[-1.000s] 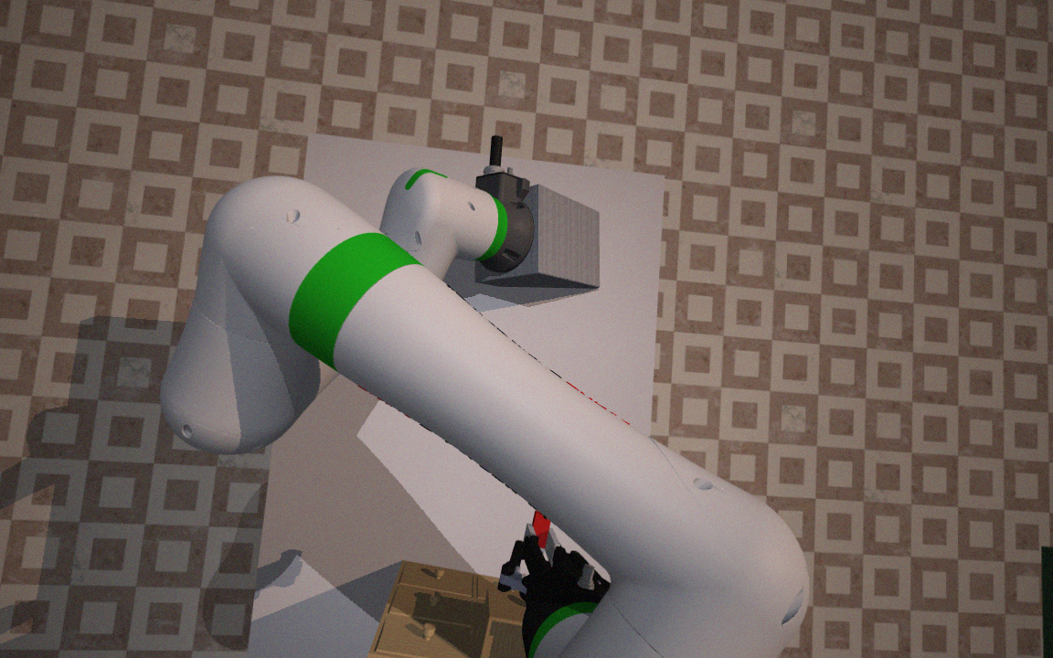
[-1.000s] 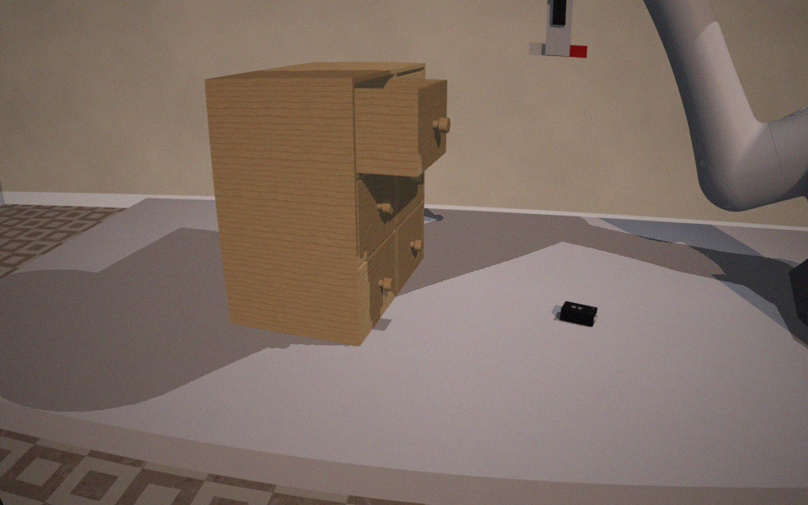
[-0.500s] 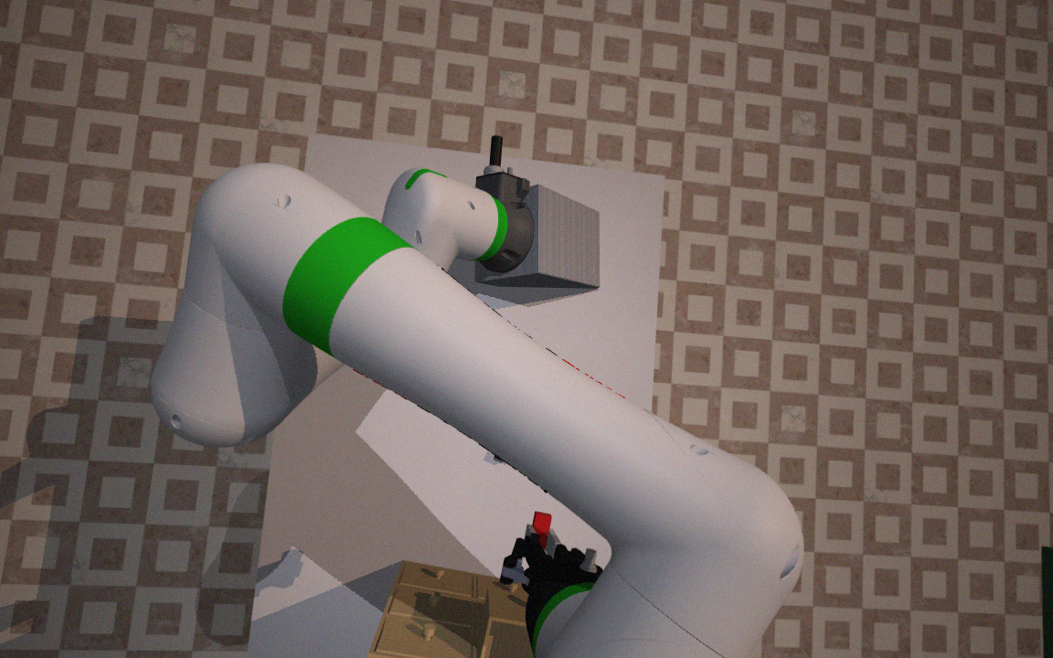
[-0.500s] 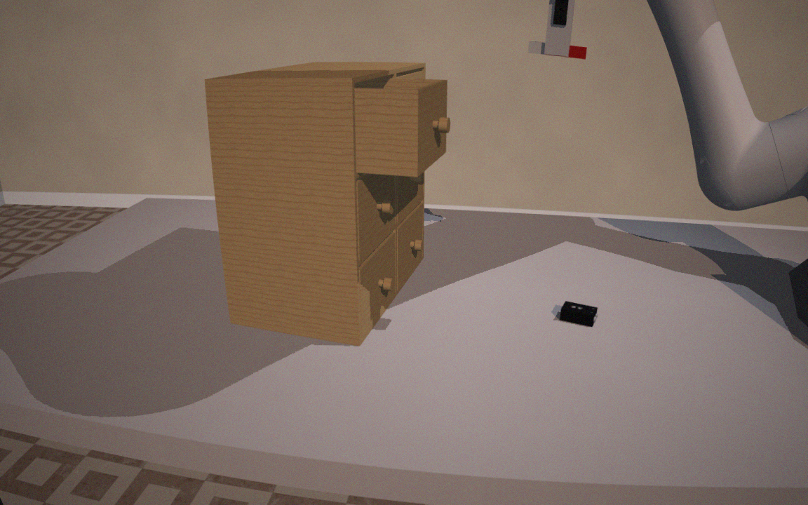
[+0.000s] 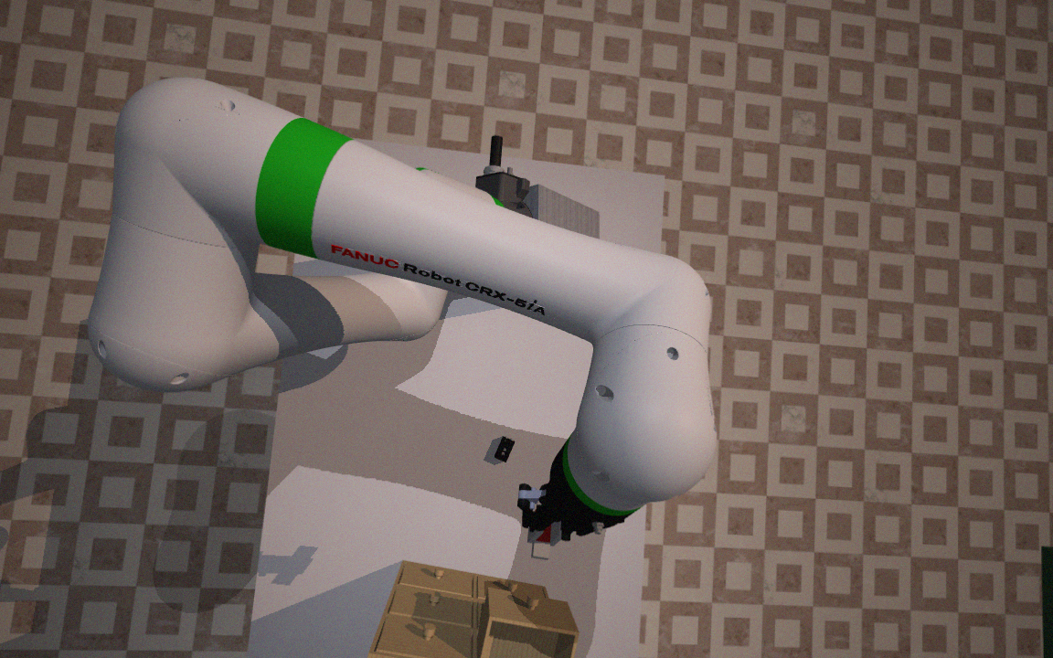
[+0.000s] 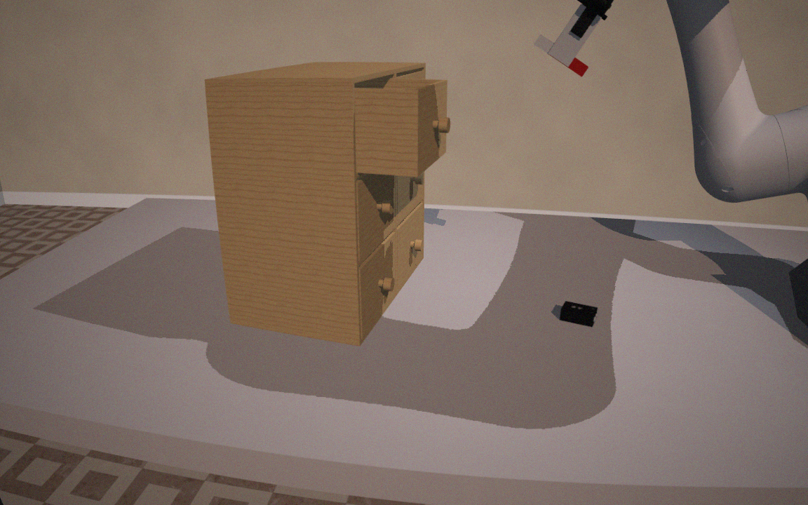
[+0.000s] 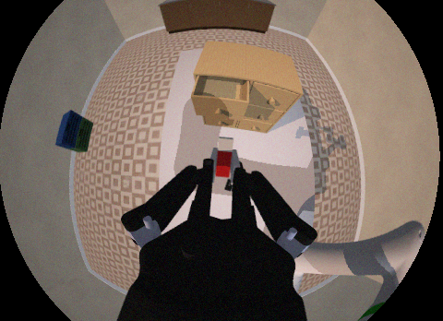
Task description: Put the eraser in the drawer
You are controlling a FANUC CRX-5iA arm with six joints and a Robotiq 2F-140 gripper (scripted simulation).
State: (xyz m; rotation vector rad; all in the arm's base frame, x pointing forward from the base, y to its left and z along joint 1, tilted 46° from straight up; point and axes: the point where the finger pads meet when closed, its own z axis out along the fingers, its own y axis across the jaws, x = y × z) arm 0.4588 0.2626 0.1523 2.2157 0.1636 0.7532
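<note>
Top view: a large white arm with green bands crosses the frame from upper left to lower right. Its black gripper sits right of centre near the bottom, clamped on the eraser, a pale bar with a red part. At the bottom edge, just below and left of the gripper, is the wooden chest; one drawer on its right side in the frame is pulled out. A small black block lies on the grey table near the middle, up and left of the gripper.

Exterior view: the chest stands left of centre on the table. One top-row drawer juts out from its front; the others sit flush or close to it. The eraser hangs tilted at the upper right, its red end lowest, high above the table and to the right of the open drawer. The black block lies on the table at lower right.

Wrist view: two black fingers pinch the eraser at the centre. The chest appears above it in the frame, with its open drawer at the left.
</note>
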